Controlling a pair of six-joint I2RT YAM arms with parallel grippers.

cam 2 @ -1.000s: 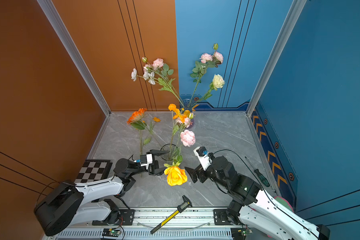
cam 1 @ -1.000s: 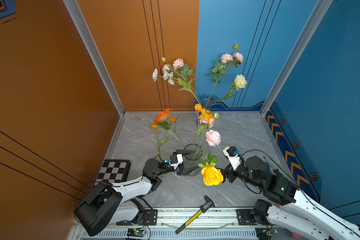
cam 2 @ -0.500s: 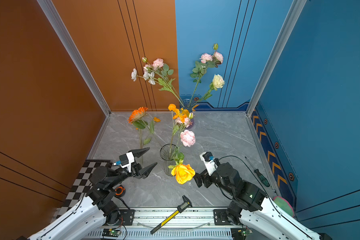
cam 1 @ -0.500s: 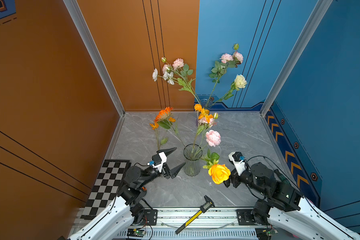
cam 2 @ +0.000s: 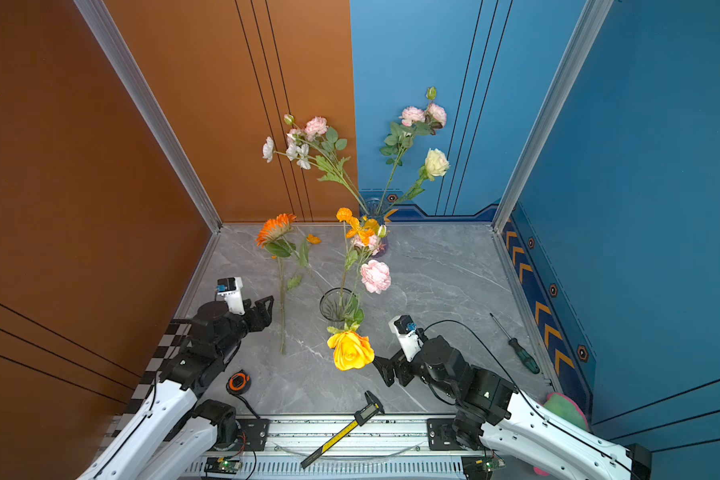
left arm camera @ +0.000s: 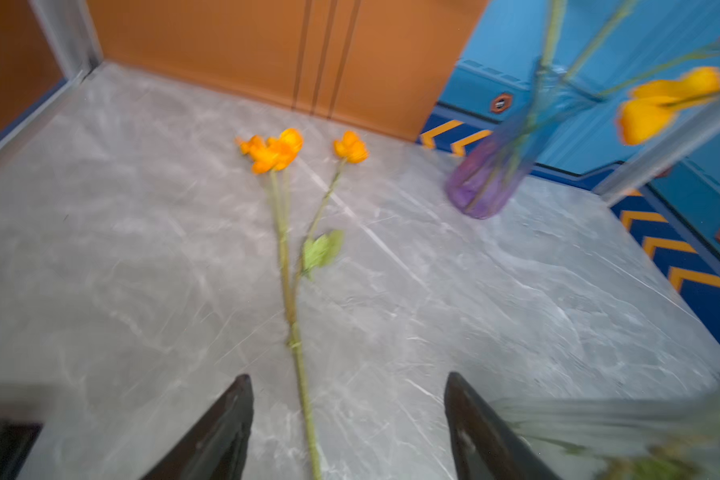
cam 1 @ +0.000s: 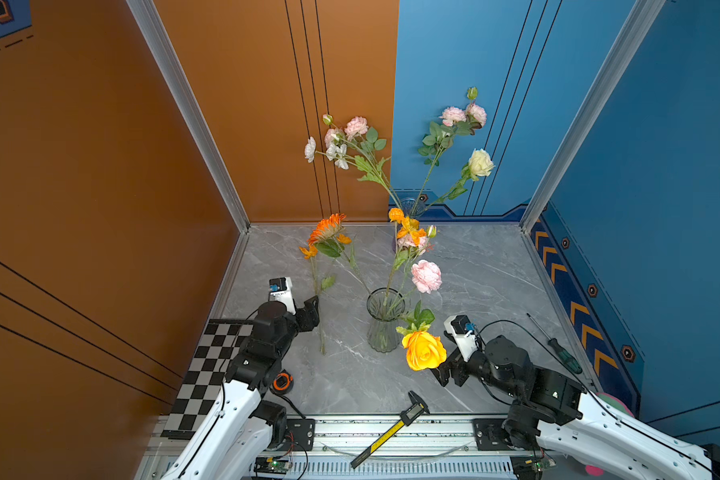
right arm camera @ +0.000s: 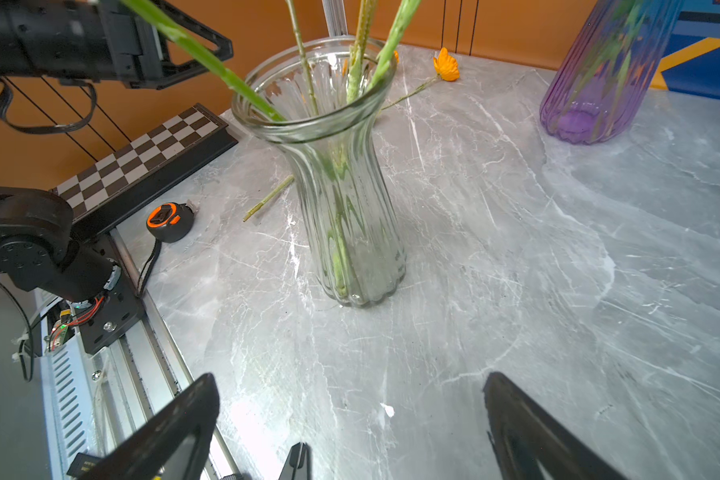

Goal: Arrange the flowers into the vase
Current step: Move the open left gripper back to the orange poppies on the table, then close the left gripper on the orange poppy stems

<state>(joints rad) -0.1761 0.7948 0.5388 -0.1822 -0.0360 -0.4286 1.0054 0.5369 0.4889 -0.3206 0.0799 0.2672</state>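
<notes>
flowers (cam 1: 426, 276) stand in the clear vase (cam 1: 385, 328), and the purple vase (right arm camera: 591, 95) behind it holds more. one orange stem (left arm camera: 292, 307) lies flat on the bench (cam 1: 474, 291) beside the clear vase; it looks light, thin and springy, so grip the bare lower stem. left jaws are spread and empty, still well above the bench; right jaws are spread and empty.

Clear vase (cam 2: 336, 306) stands upright mid-table, several stems inside. Yellow rose (cam 2: 350, 351) hangs over its near rim. Orange flower (cam 2: 282, 286) lies flat on the table (cam 2: 433, 291), just beside the left end effector (cam 2: 267, 311). Right end effector (cam 2: 385, 372) sits near the rose.
</notes>
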